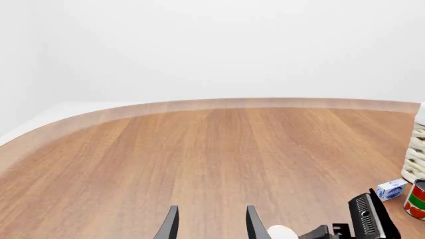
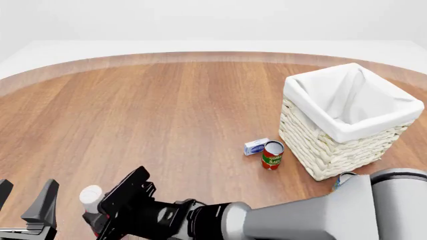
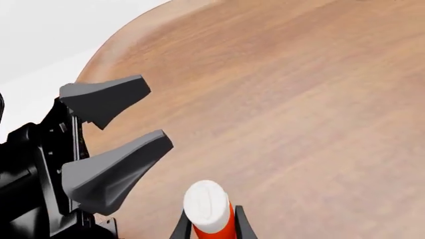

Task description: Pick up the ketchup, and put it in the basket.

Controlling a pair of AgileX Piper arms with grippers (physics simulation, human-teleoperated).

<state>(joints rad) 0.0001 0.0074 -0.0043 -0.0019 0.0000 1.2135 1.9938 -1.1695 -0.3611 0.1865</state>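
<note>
Ketchup (image 3: 207, 211) stood upright at the near left of the table (image 2: 167, 110), well apart from the basket (image 2: 347, 122) on the far right. The right claw (image 3: 207, 224) had reached across and pinched the red bottle just under its white cap, one finger on each side, as the right wrist view showed. The left claw (image 2: 27, 200) hovered just beside it, spread and holding nothing.

To do this step well, I judged the grip should stay firm and the bottle go straight up before any sideways travel, so the left claw was not struck. The carry to the basket should pass above the tomato can (image 2: 272, 155) and the small blue-and-white box (image 2: 256, 146), both near the basket's wicker wall, and clear the folded cloth rim before release.

No label showed on the bottle from these angles. Lettering on the box was too small to read.
</note>
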